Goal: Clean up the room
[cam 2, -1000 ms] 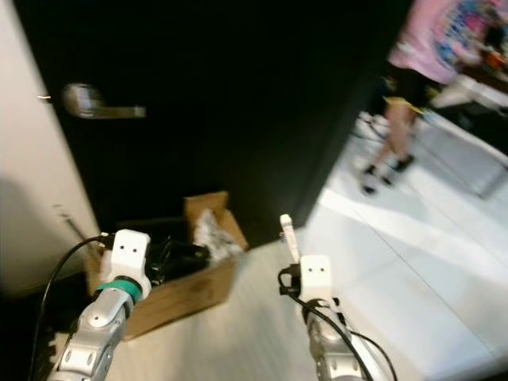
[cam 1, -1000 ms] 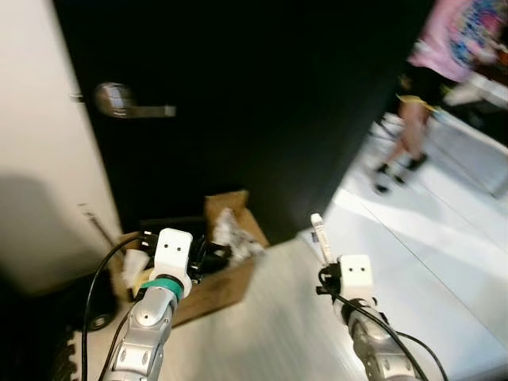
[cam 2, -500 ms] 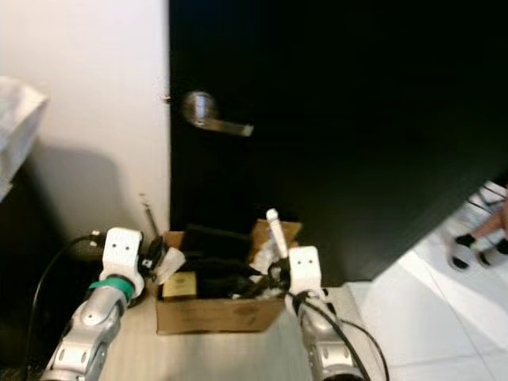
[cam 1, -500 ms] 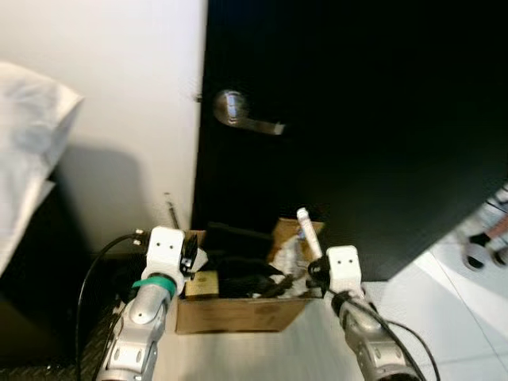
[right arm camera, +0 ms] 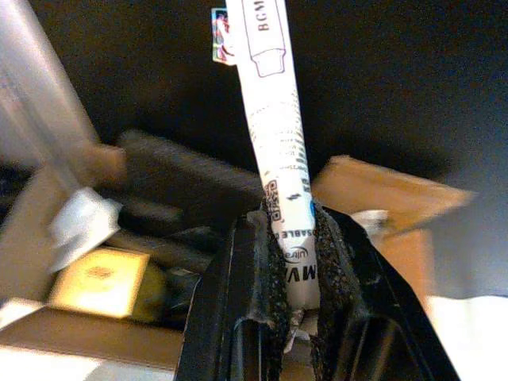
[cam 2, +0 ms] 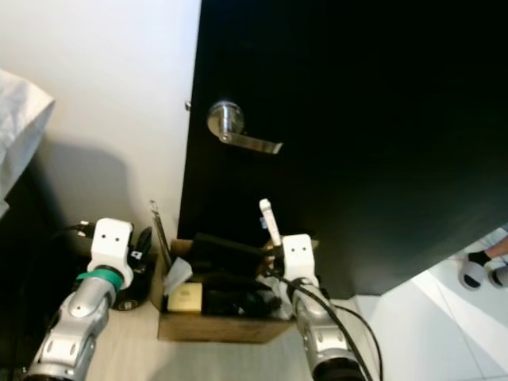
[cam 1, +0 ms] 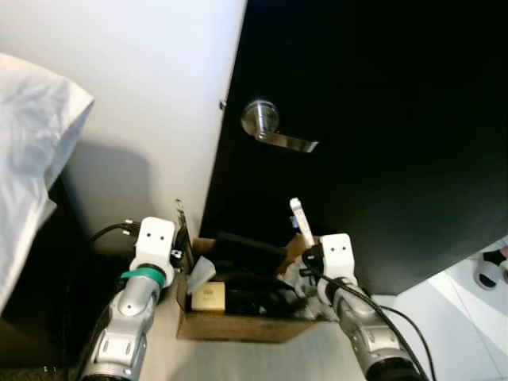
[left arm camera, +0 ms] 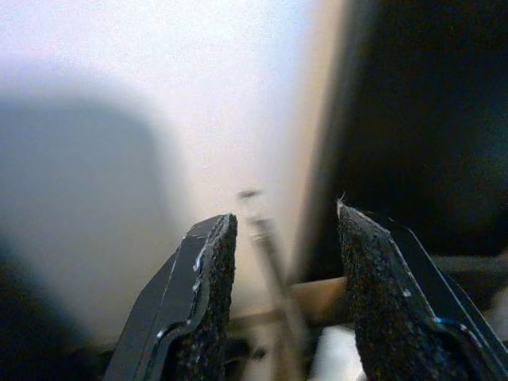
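Looking down from the head views, the right gripper pinches a white printed marker pen upright above the right end of the brown cardboard box of dark clutter, which sits on the floor against the black door, apparently for dropping in. The left gripper hangs at the box's left edge. Its wrist view shows black fingers parted around nothing. The right wrist view shows pads clamped on the pen's lower barrel, so it cannot tip.

Pale floor carries an open cardboard box against the black door. White tiled floor lies at 4 o'clock.
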Available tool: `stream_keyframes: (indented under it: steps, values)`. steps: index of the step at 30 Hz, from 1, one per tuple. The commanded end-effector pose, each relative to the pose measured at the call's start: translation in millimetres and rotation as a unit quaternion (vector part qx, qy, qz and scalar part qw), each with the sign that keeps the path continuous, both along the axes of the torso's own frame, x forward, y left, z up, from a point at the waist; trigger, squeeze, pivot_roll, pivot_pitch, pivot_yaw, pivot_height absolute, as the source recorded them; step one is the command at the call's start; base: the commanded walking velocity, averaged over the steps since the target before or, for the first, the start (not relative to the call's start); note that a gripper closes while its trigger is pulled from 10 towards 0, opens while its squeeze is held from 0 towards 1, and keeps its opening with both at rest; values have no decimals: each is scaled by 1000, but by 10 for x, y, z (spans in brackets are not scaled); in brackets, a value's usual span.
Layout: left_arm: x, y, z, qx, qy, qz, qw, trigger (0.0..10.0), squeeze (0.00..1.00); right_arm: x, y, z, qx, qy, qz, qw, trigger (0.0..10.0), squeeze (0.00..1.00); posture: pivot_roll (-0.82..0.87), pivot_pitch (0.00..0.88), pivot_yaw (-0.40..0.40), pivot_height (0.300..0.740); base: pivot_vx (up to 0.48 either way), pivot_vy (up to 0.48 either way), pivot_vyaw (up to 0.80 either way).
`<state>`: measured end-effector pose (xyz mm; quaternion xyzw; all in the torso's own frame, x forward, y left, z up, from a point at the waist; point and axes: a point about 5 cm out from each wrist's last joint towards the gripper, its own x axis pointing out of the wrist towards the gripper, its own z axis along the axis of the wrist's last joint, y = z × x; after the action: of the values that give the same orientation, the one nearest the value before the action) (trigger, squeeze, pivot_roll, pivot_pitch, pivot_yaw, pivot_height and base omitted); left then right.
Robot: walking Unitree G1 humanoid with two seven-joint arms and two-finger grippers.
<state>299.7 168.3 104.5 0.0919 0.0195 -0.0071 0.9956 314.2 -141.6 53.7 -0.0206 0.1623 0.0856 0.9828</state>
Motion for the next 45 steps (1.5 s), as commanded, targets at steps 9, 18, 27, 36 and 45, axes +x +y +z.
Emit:
stream_keyframes:
  steps: [9,18,27,36,45]
  values:
    - [-73,-142,-51,12,9,-33,999,10000,0,-65,-201,-107,-24,26,-15,999,10000,0,113,133,-185,740,0,0,0]
    - [-82,-254,-73,28,16,-63,997,10000,0,-68,-267,-106,-30,26,-23,999,10000,0,91,170,-178,740,0,0,0]
    - [-67,-267,-43,32,12,-59,998,10000,0,13,-176,110,4,-46,-23,999,10000,0,92,195,-173,740,0,0,0]
    - [-82,-245,-52,34,15,-55,998,10000,0,75,-32,272,8,-87,22,996,10000,0,86,210,-175,740,0,0,0]
    - [-111,-266,-72,31,20,-56,998,10000,0,56,-84,264,14,-86,8,996,10000,1000,83,217,-170,740,0,0,0]
